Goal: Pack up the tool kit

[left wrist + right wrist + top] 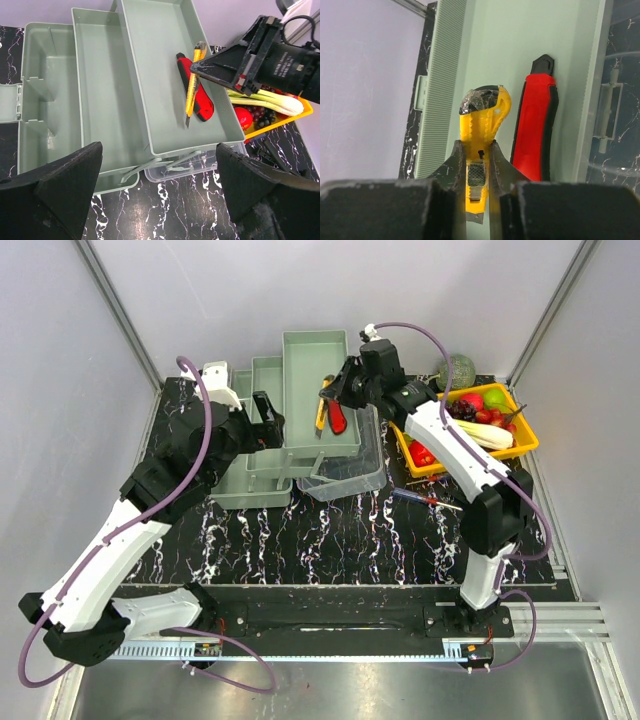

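The pale grey-green toolbox (300,420) stands open with its tiered trays folded out; it also shows in the left wrist view (100,100). A red utility knife (338,418) lies in the top tray (165,60). My right gripper (335,390) is shut on a yellow utility knife (482,117) and holds it over that tray, just left of the red knife (535,140). The yellow knife (192,82) slants down with its tip near the tray floor. My left gripper (272,420) is open and empty at the box's left side, its fingers (65,190) wide apart. A screwdriver (425,498) lies on the table. No hammer shows.
The translucent clear lid (345,478) lies at the box's near right side. An orange-yellow tray (520,445) of fruit and vegetables stands at the right, with a green melon (460,370) behind it. Grey walls close in the black marbled table (330,540).
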`<state>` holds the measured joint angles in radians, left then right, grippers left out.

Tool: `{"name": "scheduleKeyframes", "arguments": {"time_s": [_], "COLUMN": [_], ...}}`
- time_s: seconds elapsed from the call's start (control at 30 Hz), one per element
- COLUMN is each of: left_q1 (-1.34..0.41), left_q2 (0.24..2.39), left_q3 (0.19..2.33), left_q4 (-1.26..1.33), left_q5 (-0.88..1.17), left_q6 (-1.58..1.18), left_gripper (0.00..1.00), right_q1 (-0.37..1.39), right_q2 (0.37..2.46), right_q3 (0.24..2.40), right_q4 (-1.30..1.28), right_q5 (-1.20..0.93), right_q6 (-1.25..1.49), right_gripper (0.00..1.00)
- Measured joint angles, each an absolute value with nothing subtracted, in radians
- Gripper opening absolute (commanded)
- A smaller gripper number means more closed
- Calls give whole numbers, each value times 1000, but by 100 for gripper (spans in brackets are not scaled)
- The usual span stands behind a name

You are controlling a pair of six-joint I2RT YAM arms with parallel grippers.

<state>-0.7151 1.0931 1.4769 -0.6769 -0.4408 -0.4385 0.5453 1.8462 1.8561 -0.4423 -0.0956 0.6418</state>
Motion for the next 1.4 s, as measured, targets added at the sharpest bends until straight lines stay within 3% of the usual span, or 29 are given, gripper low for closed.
{"name": "scheduleKeyframes", "arguments": {"time_s": [0.07,0.17,0.4,0.7,0.9,0.97,1.07,1.23,1.4], "left_q1": [-714,-712,-702,-675,-612,-580,-529,-467,-435], "left_q2": [1093,1094,1099,1110,1110,1110,1111,1118,1124], "left_q3": [1477,1477,1477,1477,1477,1472,1455,1433,1422], "left_q4": [-681,-683,-688,-687,-685,-679,-677,-665,-652], "left_q5": [-442,-442,-443,-440,-398,-376,-334,-264,-213], "left_q6": [-439,-438,-434,-424,-424,-427,-428,-431,-430], "left_gripper": [99,99,99,99,99,99,99,99,99], "right_q1": [545,548,556,557,557,557,556,507,322], "right_q2": [1871,1915,1967,1932,1765,1670,1525,1354,1246], "right_q3": [1863,1888,1988,2010,1971,1911,1794,1558,1277], "right_q4": [-444,-466,-559,-612,-624,-618,-618,-645,-706], "right_q5": [-95,-97,-68,36,105,140,220,313,308], "right_q6": [633,624,561,506,473,466,468,522,633], "right_gripper": [7,30,66,77,81,85,99,99,99]}}
